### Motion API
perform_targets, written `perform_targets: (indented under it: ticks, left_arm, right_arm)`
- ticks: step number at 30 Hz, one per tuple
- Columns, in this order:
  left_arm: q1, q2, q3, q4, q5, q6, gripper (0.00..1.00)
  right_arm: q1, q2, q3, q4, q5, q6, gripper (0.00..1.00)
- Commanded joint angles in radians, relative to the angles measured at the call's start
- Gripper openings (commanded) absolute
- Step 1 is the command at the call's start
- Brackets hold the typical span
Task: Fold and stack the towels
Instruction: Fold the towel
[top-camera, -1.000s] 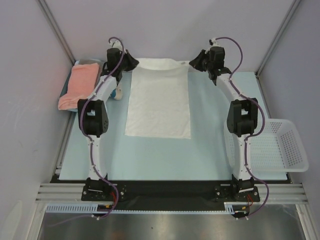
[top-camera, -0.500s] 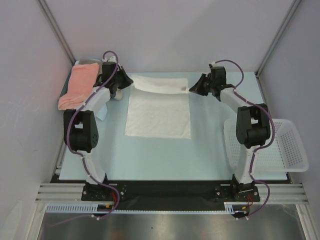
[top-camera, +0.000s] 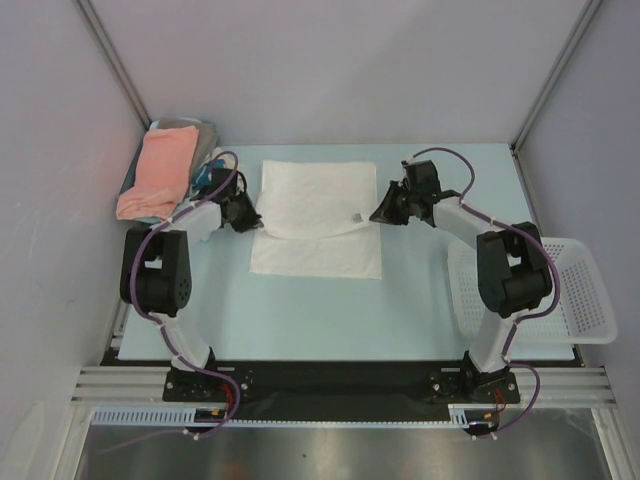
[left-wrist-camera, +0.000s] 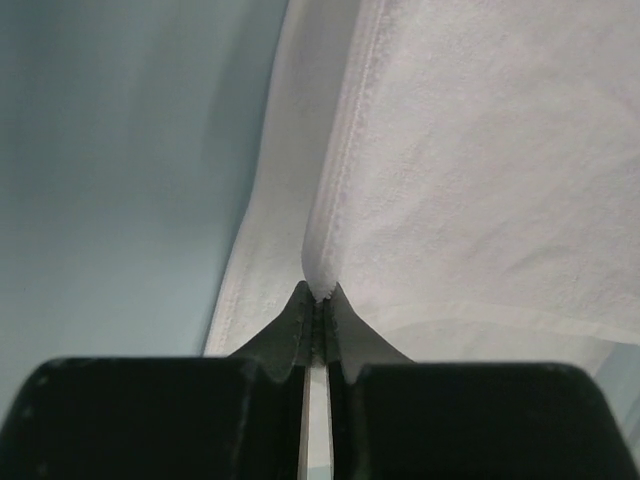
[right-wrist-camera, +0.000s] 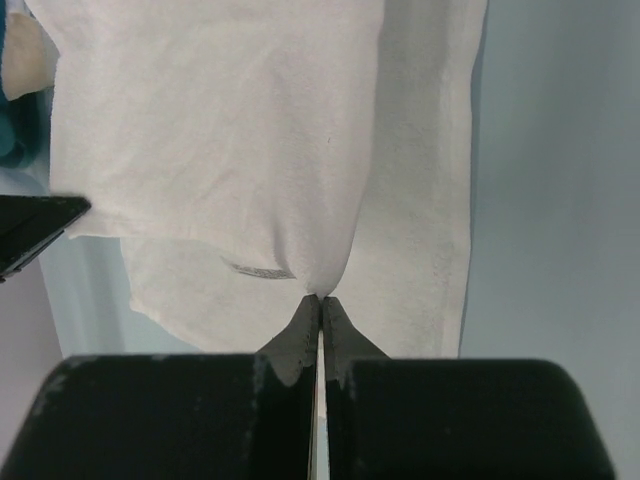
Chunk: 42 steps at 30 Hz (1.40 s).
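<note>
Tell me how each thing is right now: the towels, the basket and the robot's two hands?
white towel, partly folded, top layer draped over the lower one, a near strip uncovered.
pink towel, folded, lying on the pile at the far left.
grey towel, under the pink towel, mostly hidden.
basket, upright, empty.
left gripper, shut on the white towel.
right gripper, shut on the white towel.

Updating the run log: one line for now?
phase: mid-fold | left tool: shut on white towel | right tool: shut on white towel
</note>
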Motion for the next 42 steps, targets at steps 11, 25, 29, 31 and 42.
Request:
perform_targets:
  ticks: [11, 25, 29, 31, 42]
  left_arm:
    - [-0.009, -0.122, -0.142, 0.03, -0.017, -0.038, 0.14]
    - [-0.009, -0.222, -0.18, 0.005, -0.037, -0.024, 0.13]
    - [-0.01, -0.245, -0.219, 0.016, -0.043, -0.027, 0.13]
    - [-0.013, -0.252, -0.225, 0.019, -0.042, -0.03, 0.13]
    - [-0.032, -0.314, -0.191, -0.038, -0.074, -0.018, 0.12]
  right_arm:
    - [0.037, -0.084, -0.09, -0.038, 0.087, -0.019, 0.0]
    - [0.045, -0.205, -0.132, -0.098, 0.148, -0.026, 0.0]
    - [0.056, -0.243, -0.179, -0.073, 0.148, -0.023, 0.0]
    - [0.056, -0.248, -0.192, -0.073, 0.157, -0.022, 0.0]
    - [0.07, -0.272, -0.216, -0.09, 0.171, -0.031, 0.0]
